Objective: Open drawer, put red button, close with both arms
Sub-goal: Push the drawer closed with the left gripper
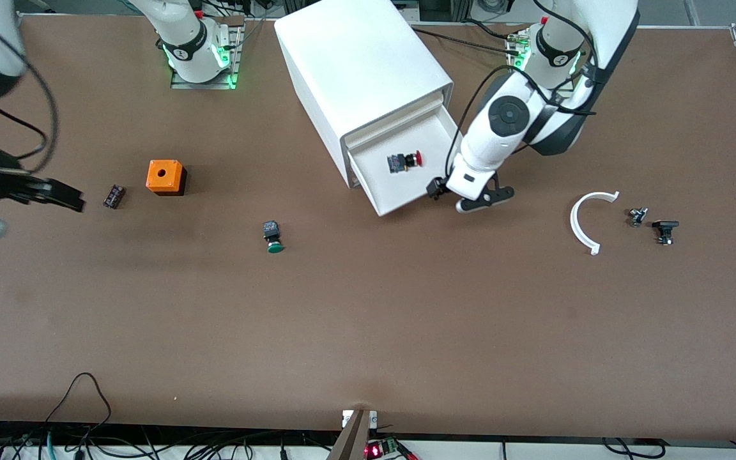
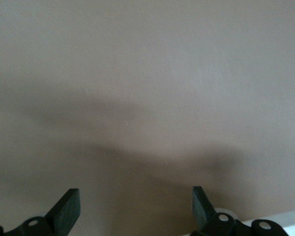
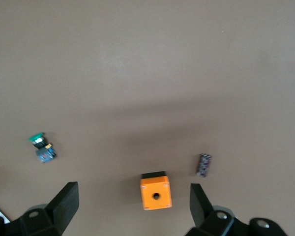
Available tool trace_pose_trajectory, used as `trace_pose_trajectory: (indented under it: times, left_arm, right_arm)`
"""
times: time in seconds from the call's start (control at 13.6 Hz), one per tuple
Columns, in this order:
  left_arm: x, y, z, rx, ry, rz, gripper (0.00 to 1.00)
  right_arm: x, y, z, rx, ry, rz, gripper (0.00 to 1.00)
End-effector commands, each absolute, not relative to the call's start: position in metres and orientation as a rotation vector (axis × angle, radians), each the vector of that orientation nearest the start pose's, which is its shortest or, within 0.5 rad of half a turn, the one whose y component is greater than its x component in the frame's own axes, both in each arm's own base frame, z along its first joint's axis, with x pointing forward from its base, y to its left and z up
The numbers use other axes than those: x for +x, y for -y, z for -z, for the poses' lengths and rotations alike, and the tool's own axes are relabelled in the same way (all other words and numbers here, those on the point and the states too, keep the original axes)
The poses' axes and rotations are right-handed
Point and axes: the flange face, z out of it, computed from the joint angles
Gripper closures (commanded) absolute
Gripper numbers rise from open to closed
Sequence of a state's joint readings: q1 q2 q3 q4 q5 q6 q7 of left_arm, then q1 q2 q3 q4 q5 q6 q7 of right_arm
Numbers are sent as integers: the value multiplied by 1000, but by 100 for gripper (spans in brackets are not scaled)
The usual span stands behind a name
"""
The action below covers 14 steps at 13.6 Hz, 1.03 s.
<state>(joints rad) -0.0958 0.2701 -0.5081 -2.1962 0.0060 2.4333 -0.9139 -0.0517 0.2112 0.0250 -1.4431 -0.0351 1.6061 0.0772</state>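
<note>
The red button (image 1: 406,160) lies in the open drawer (image 1: 435,137). My left gripper (image 1: 467,197), jaws open and empty, hangs beside its front corner; right gripper (image 1: 55,193), also open, is moving. I'd push squarely.

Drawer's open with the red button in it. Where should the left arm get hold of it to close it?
Probably no pinch needed: push on the front strip of the drawer, the edge nearest the front camera, coming from the table side toward the cabinet. The left gripper, jaws open, sits right beside that corner. The red button lies inside, clear of the strip. The right gripper is moving, well away.
</note>
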Motion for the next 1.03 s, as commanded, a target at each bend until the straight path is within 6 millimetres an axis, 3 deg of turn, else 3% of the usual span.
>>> trace_pose_trajectory:
  times: [0.0,0.15,0.37,0.66,0.95]
  left_arm:
    - [421,333,-285,-3150,394,-204,0]
    - [404,339,-281,-3097,336,-287,0]
    - [387,342,-277,-3057,294,-339,0]
    - [350,383,-296,-3093,137,-305,0]
    - [347,387,-298,-3108,149,-321,0]
  right_arm:
    - [601,34,-570,-3151,-130,-136,0]
    - [589,42,-570,-3148,-166,-182,0]
    - [576,35,-572,-3152,-146,-143,0]
    - [562,34,-568,-3153,-143,-100,0]
    - [556,34,-567,-3152,-131,-87,0]
